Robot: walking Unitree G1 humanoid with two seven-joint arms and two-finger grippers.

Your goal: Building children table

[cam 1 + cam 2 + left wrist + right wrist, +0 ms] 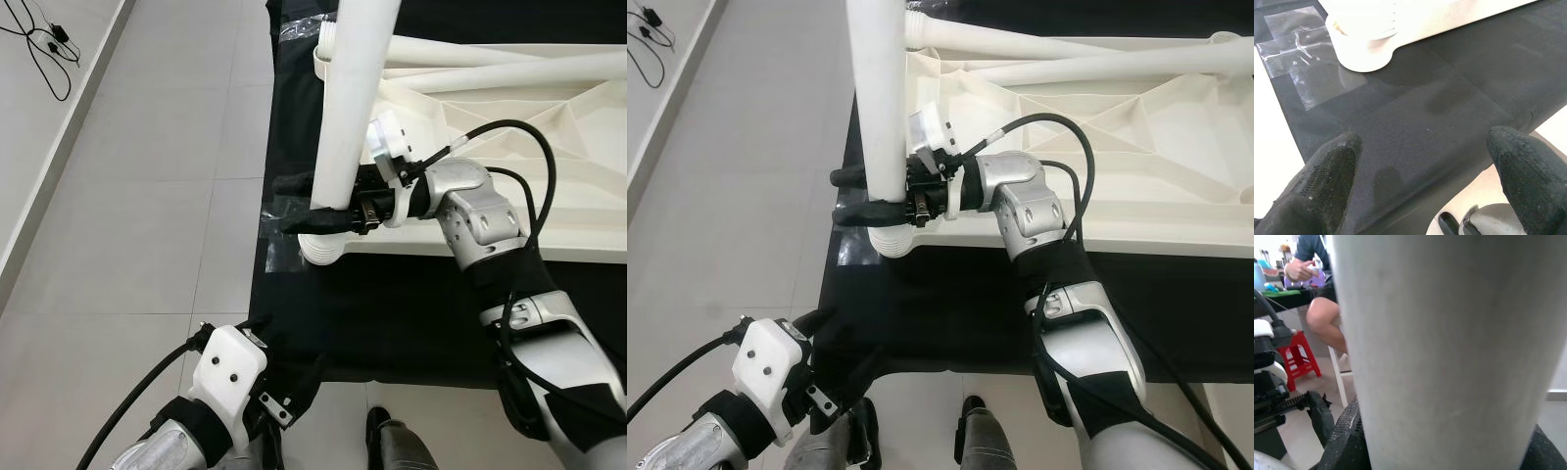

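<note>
White plastic leg (pixel 351 108), gripped by the right end effector (pixel 306 203) above its corner socket (pixel 323 250) on the upturned tabletop (pixel 509 137), wants keeping plumb while seated; left end effector (pixel 1420 161) hovers open, empty.

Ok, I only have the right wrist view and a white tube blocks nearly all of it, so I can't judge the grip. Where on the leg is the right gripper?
Observer: The right gripper clasps the table leg low down, one finger on each side, just above the corner socket.
Operator: Is the leg upright?
Observer: Roughly. It rises from the corner of the upturned tabletop, which lies on a black mat.
Operator: And the left arm?
Observer: The left gripper is open, holding nothing, over the mat's near edge.
</note>
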